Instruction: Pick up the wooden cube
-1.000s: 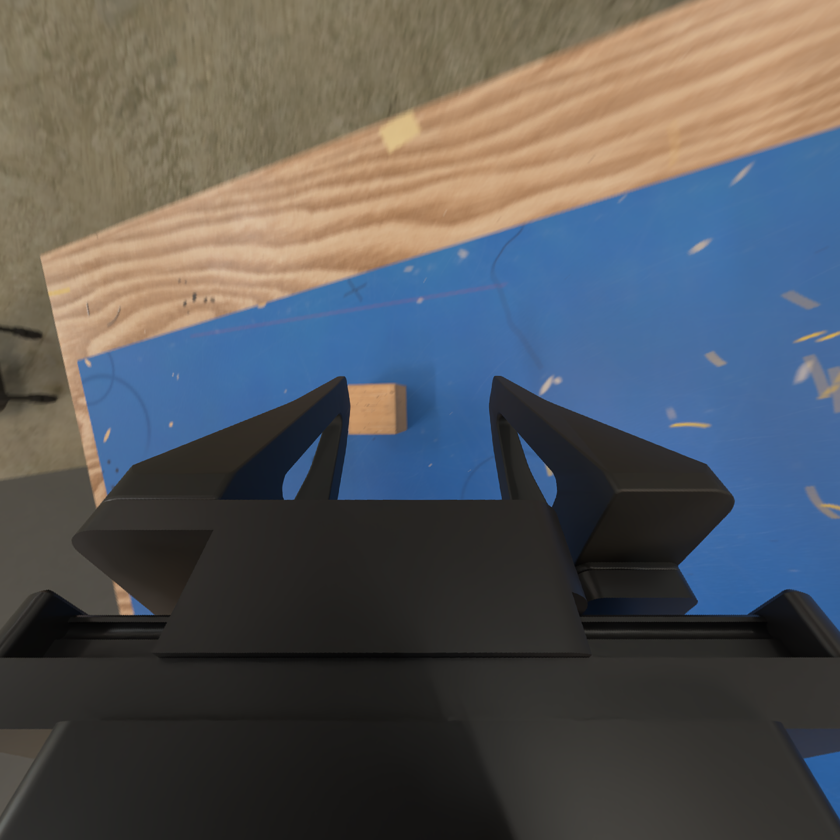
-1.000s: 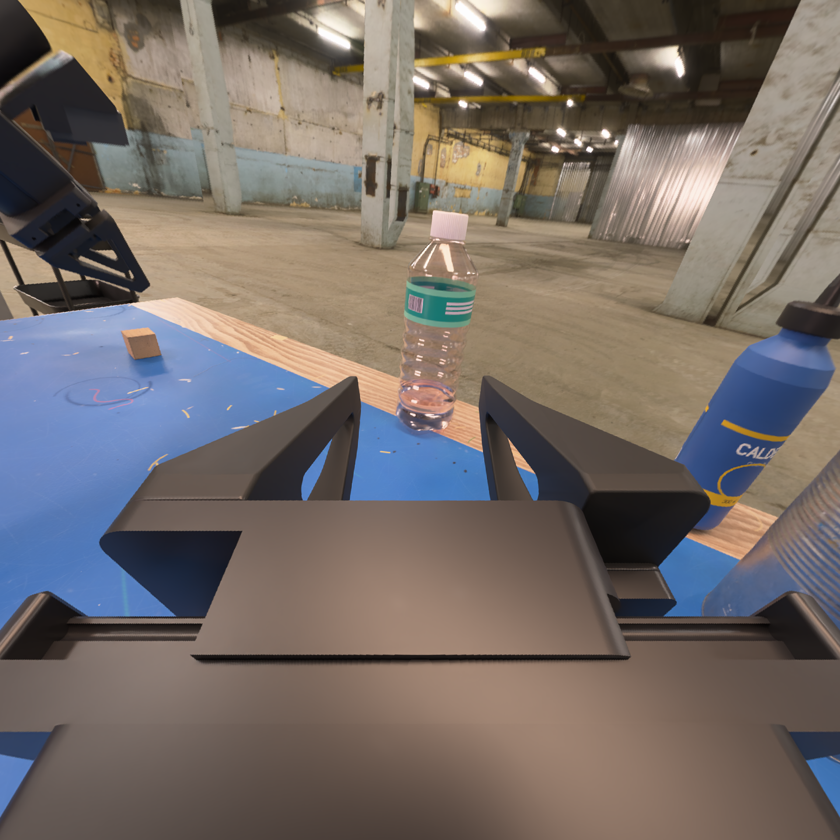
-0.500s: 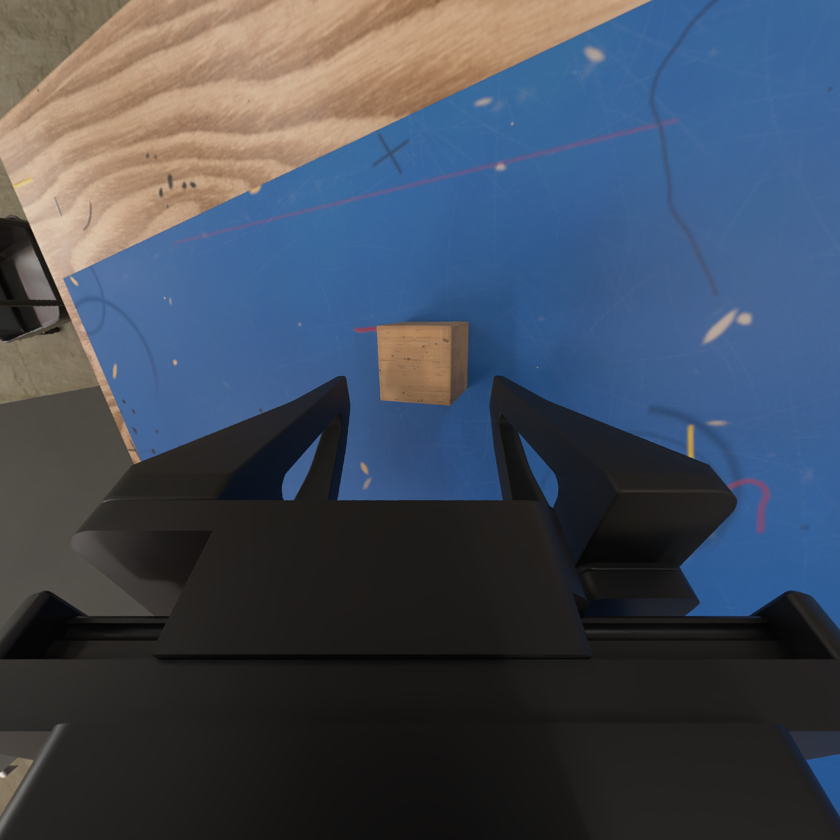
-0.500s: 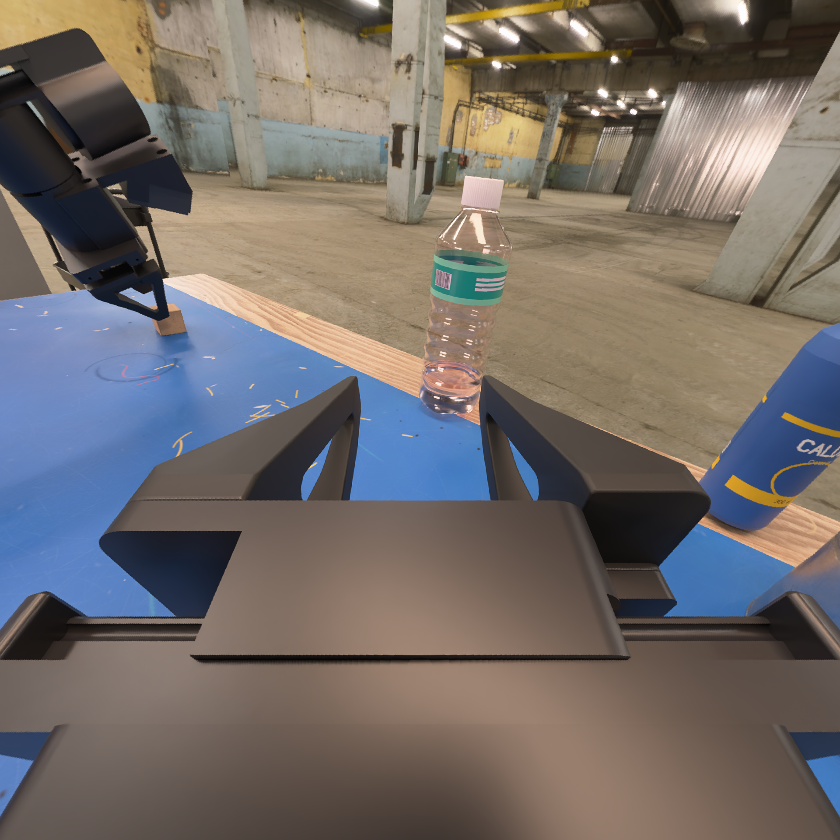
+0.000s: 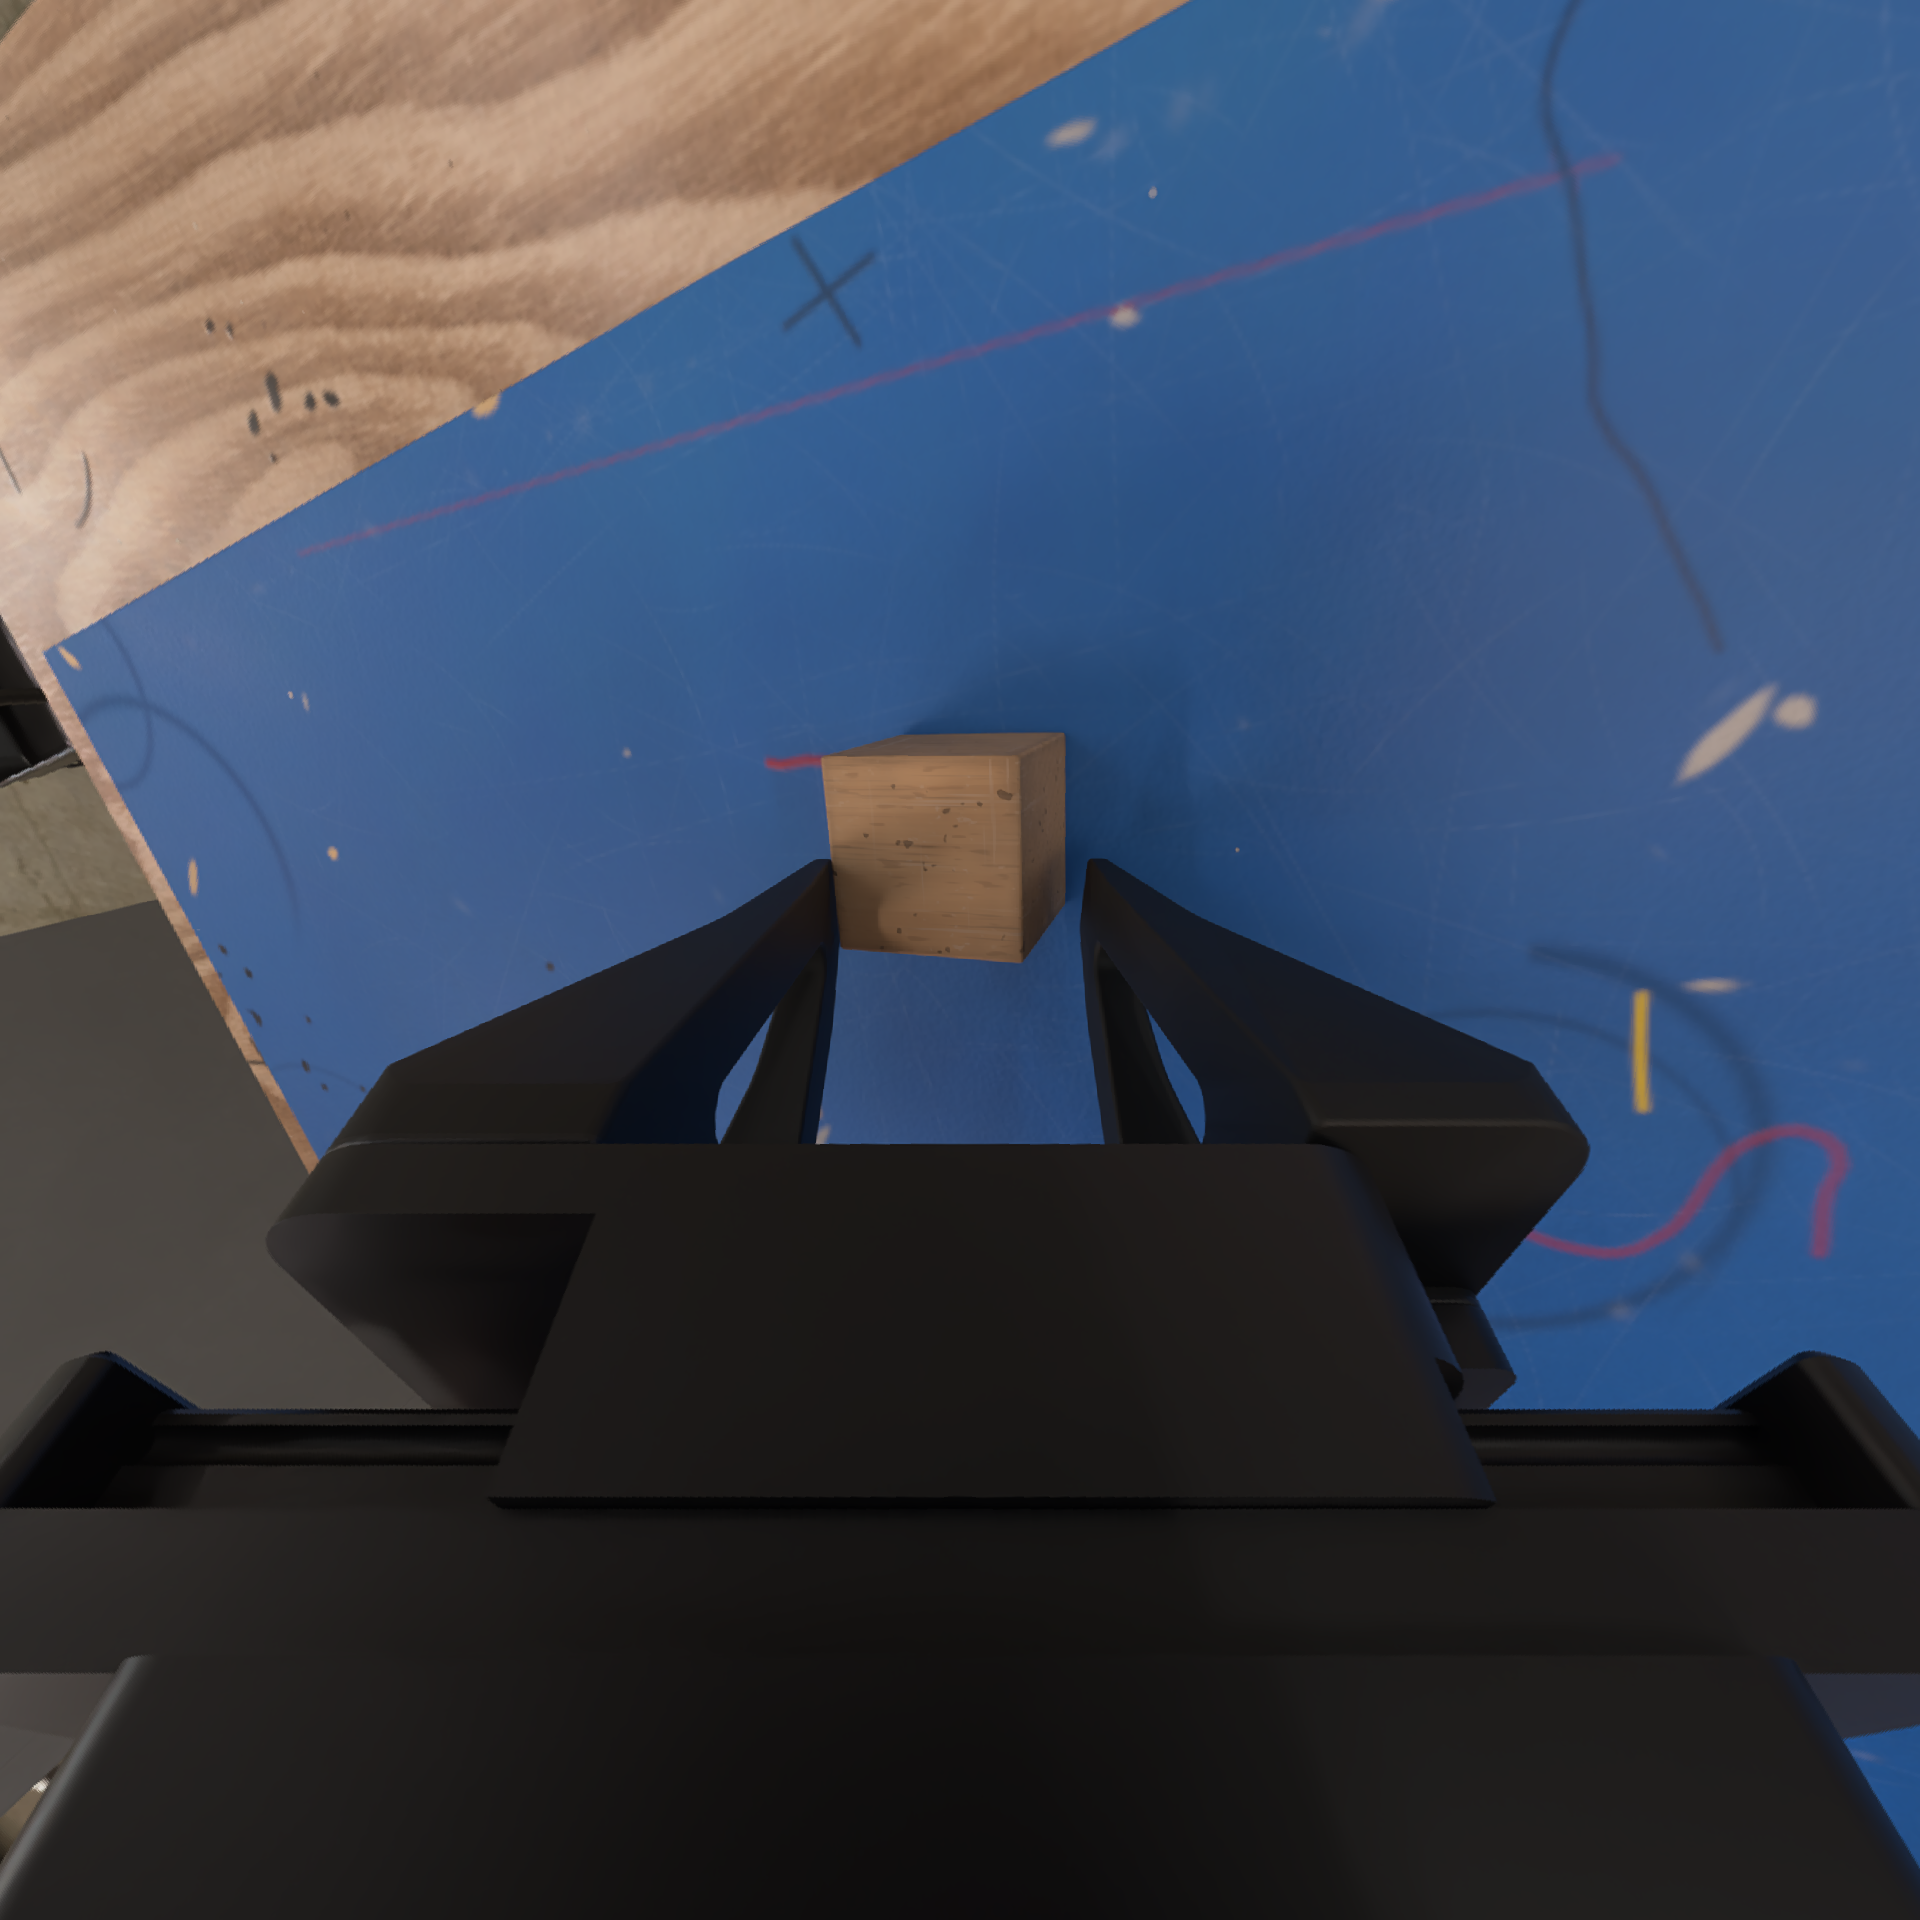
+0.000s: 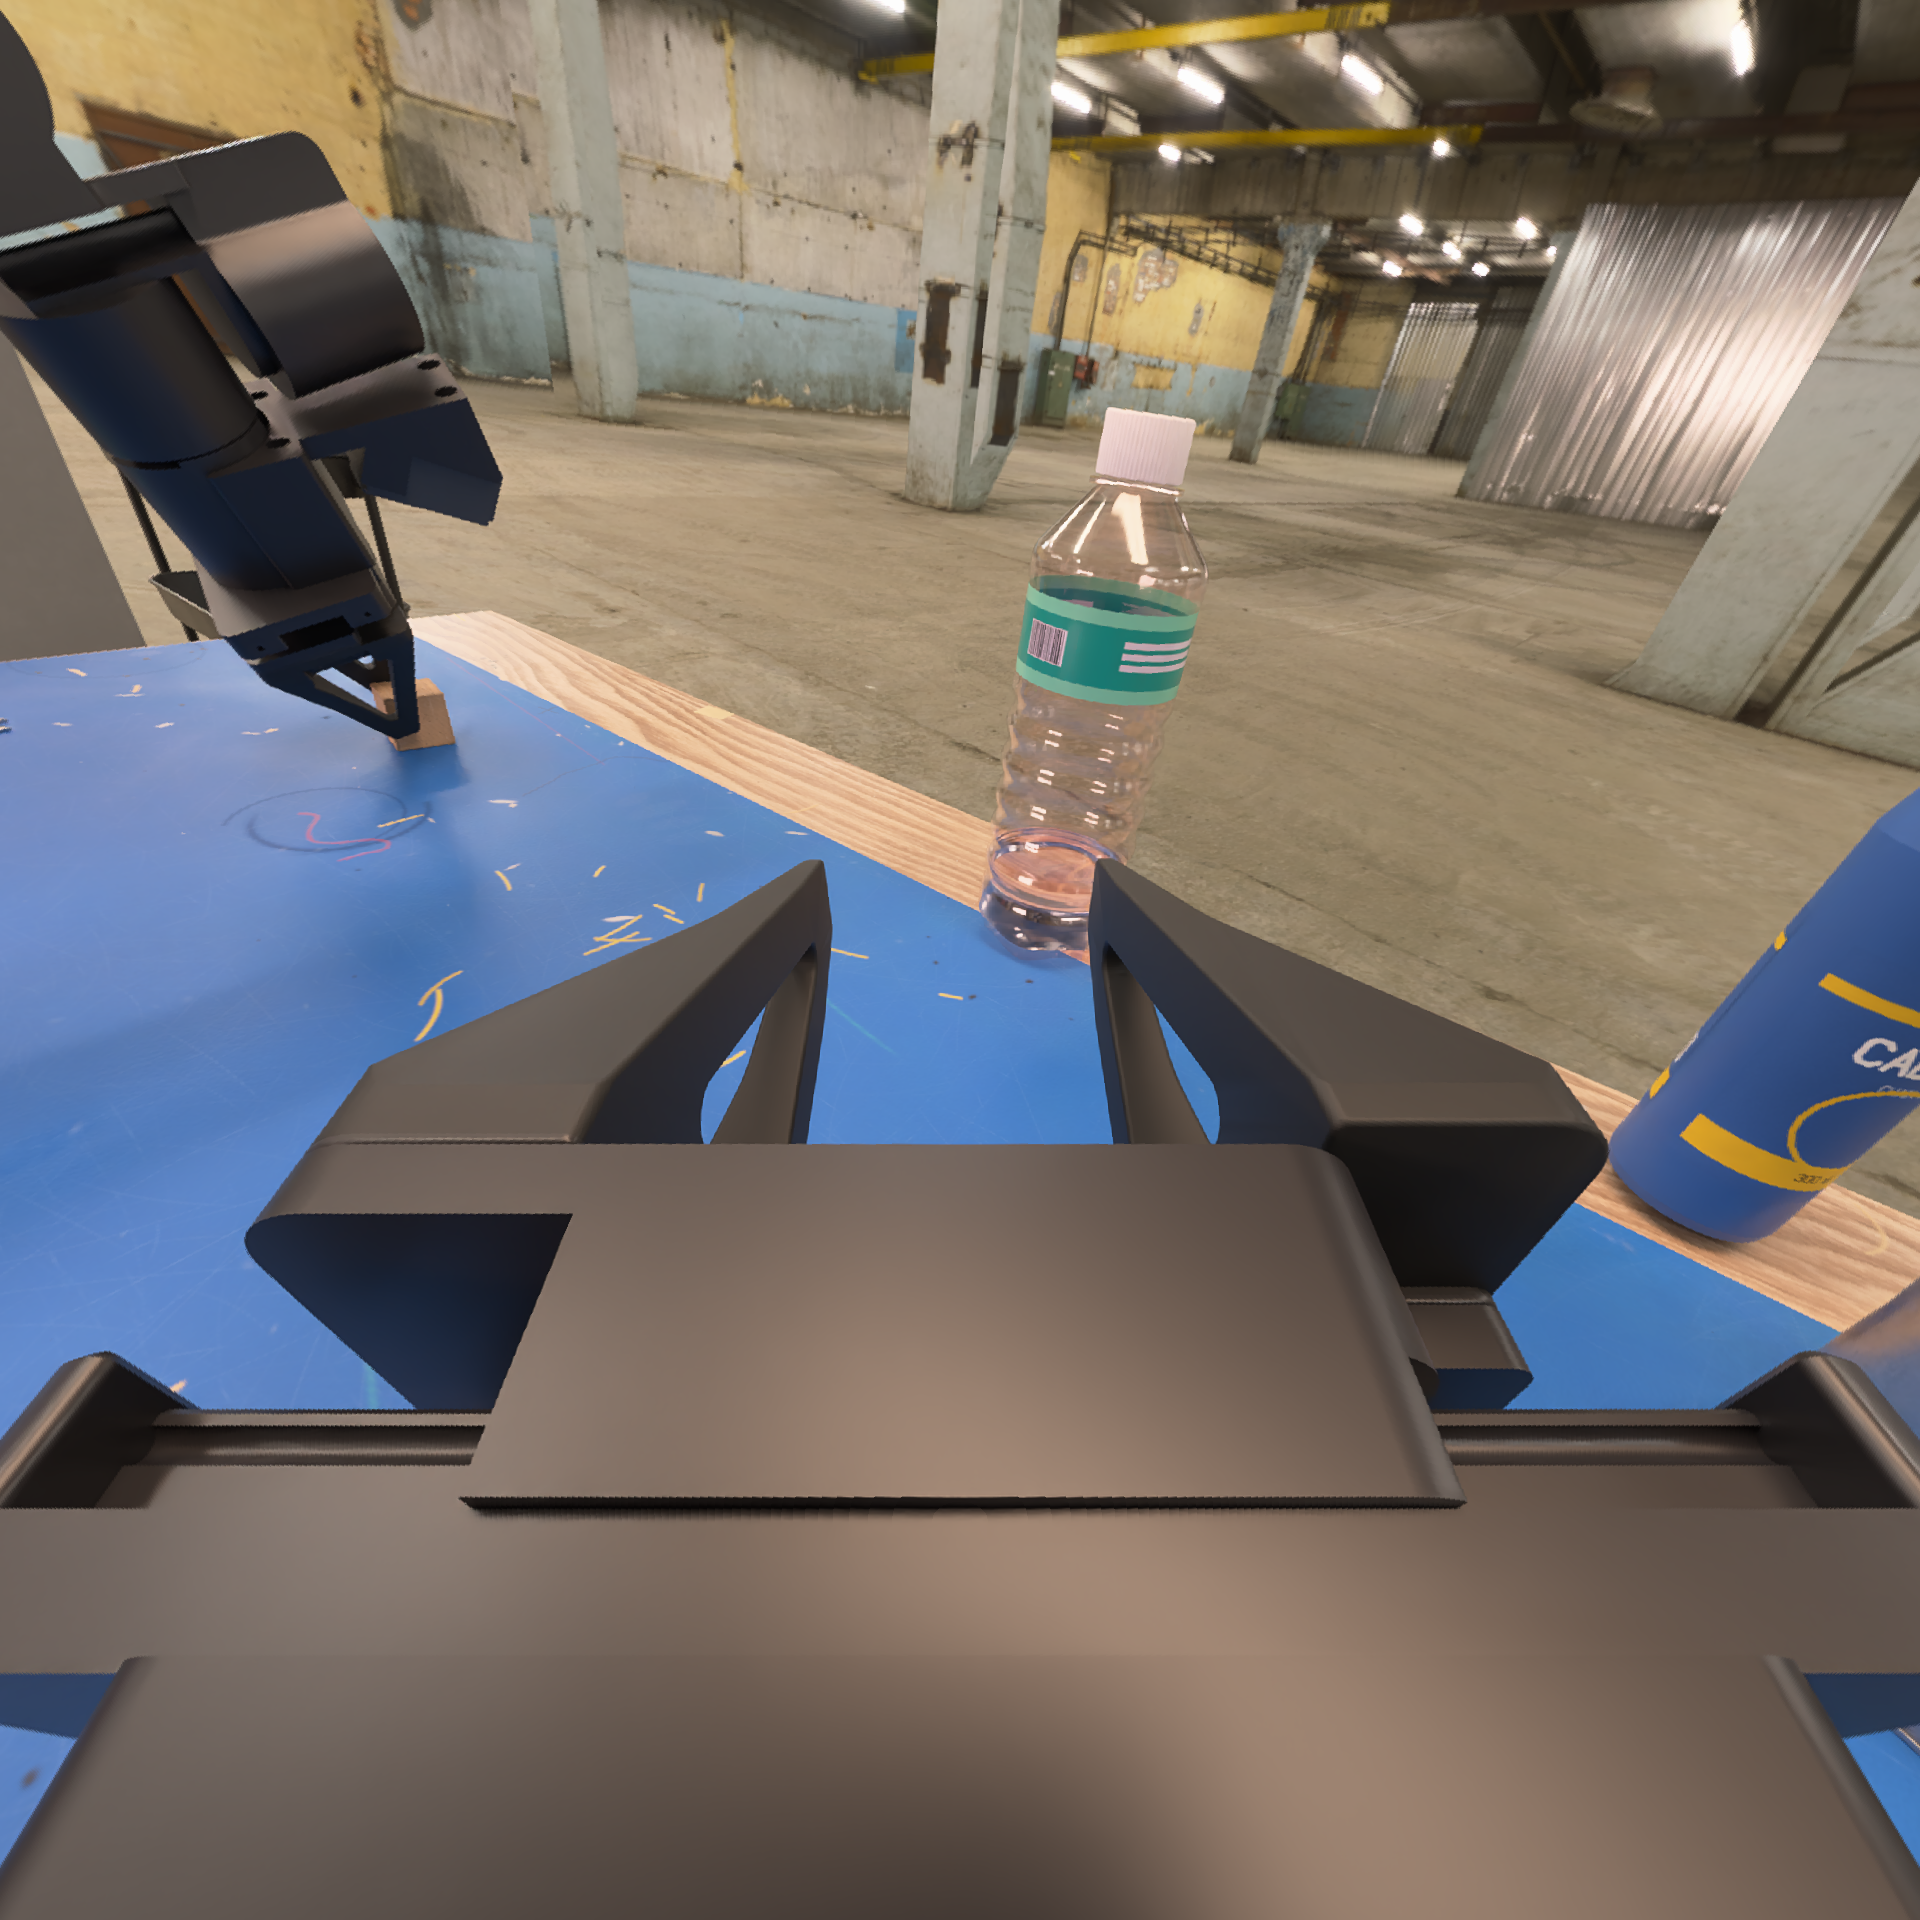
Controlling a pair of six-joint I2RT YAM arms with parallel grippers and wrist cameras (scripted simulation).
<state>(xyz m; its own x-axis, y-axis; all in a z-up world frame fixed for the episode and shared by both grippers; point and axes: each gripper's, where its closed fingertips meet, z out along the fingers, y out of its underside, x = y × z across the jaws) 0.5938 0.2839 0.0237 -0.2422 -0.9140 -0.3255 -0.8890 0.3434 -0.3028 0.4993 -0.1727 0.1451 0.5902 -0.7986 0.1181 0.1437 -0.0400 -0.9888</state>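
Observation:
The wooden cube [image 5: 935, 831] sits on the blue mat [image 5: 1351, 520] near its far left corner. My left gripper [image 5: 958, 883] is open and low over the mat, with the cube between its fingertips. The left finger touches the cube's left face and a thin gap shows at the right finger. The right wrist view shows the left gripper [image 6: 379, 707] straddling the cube [image 6: 428, 722] on the mat. My right gripper [image 6: 961, 904] is open and empty, well away from the cube, above the mat.
A clear plastic bottle [image 6: 1101, 686] with a teal label stands at the mat's far edge. A blue bottle [image 6: 1797, 1070] stands on the wooden table edge [image 6: 790, 769] at the right. The bare wooden tabletop [image 5: 416, 208] lies beyond the mat.
My left gripper has moved forward and down so the cube now sits between its fingertips, and its jaws have narrowed. The right gripper has shifted slightly, still open.

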